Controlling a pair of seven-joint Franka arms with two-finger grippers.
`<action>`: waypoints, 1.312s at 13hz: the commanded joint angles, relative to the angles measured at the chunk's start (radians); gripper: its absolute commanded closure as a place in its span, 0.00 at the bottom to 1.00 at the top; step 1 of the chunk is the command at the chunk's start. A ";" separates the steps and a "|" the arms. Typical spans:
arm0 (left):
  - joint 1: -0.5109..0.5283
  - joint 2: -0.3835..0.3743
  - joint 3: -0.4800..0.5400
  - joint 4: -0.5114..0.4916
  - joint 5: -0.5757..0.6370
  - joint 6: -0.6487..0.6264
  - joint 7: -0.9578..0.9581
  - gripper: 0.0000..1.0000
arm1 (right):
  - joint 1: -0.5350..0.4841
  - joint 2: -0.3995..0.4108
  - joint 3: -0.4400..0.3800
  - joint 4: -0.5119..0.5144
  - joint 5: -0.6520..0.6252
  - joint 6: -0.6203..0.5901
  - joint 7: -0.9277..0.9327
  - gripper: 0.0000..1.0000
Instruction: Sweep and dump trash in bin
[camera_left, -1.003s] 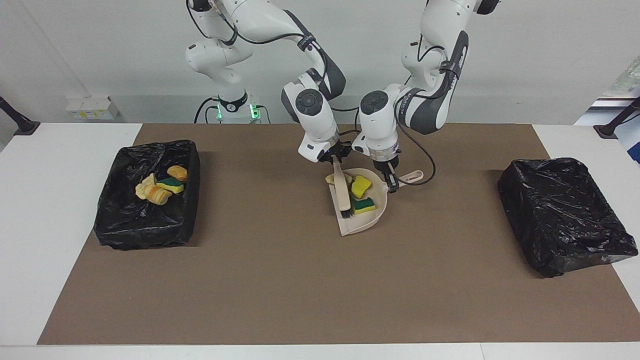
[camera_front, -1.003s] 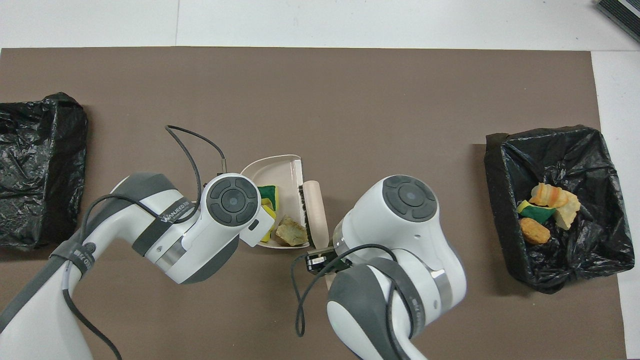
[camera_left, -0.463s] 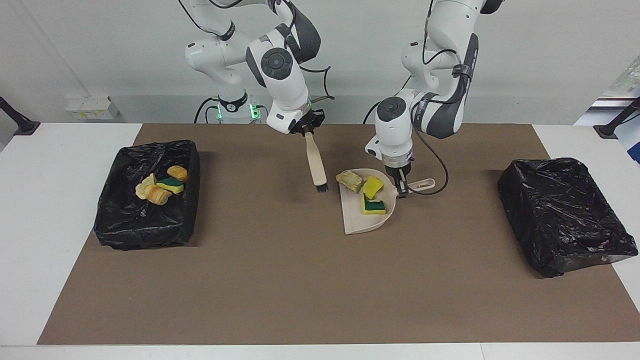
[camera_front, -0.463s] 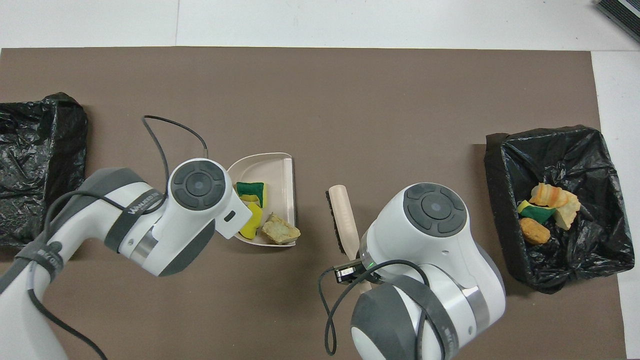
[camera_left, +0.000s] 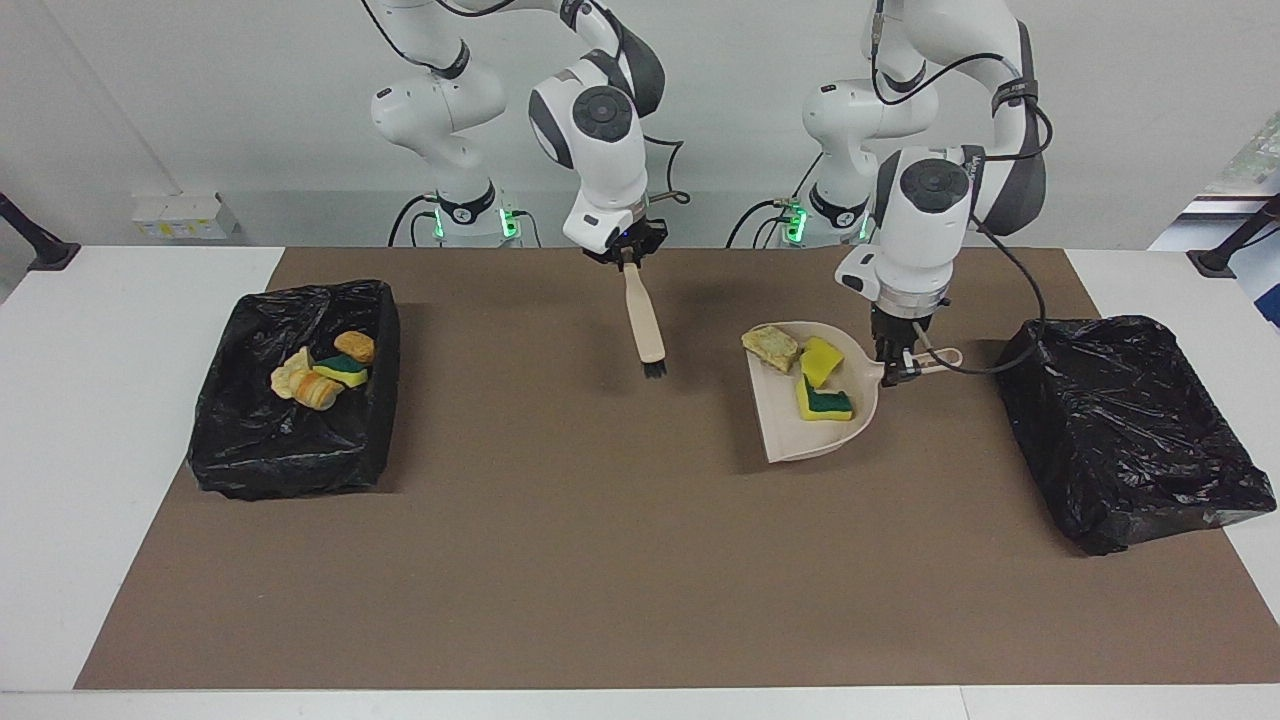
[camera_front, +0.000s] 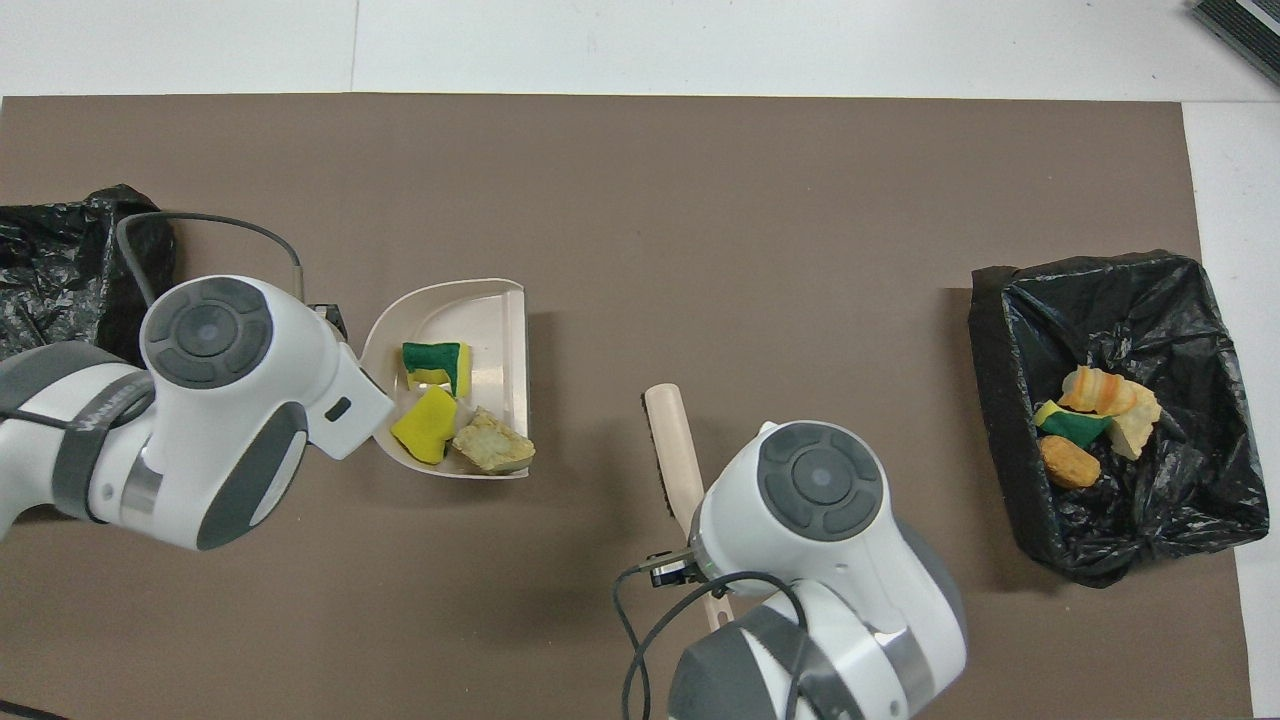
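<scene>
Left pincer (camera_left: 897, 372) is pinching the dustpan handle (camera_left: 935, 358), fingertips pressed onto it; in the overhead view the wrist housing is covering that pincer and the handle completely, so the grip is only readable from the facing view. Right pincer (camera_left: 626, 256) is clamping the top of the brush (camera_left: 644, 325), which is hanging bristles-down over the brown mat (camera_left: 560, 520); overhead, the arm is hiding part of the brush and both ends are sticking out. The dustpan (camera_left: 790, 425) is sitting just off the left pincer's fingertips, toward the middle of the bench (camera_left: 120, 330), mouth pointing sideways toward the right arm's side; whether it is lifted or resting on the mat is hard to tell. The trash in the pan (camera_left: 812, 378) is lying right beside the left pincer: a tan foam chunk (camera_left: 770, 346) at the edge nearest the robots, a yellow sponge piece (camera_left: 821, 361) next to it, a green-and-yellow sponge piece (camera_left: 826, 401) farther from the robots. A black-lined bin (camera_left: 1135, 430) is standing near the left pincer at the left arm's end, its inside not visible and partly cut off overhead. The other bin (camera_left: 295, 400), at the right arm's end, is holding more scraps (camera_left: 325, 372).
</scene>
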 joint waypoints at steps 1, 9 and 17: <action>-0.004 -0.046 0.126 -0.035 -0.072 0.046 0.165 1.00 | 0.102 0.035 0.002 -0.006 -0.037 0.071 0.146 1.00; -0.003 0.057 0.610 0.235 -0.200 0.005 0.638 1.00 | 0.266 0.163 0.004 -0.003 -0.103 0.220 0.385 1.00; -0.012 0.230 0.719 0.402 0.108 0.167 0.793 1.00 | 0.280 0.209 -0.004 0.035 -0.104 0.225 0.434 0.10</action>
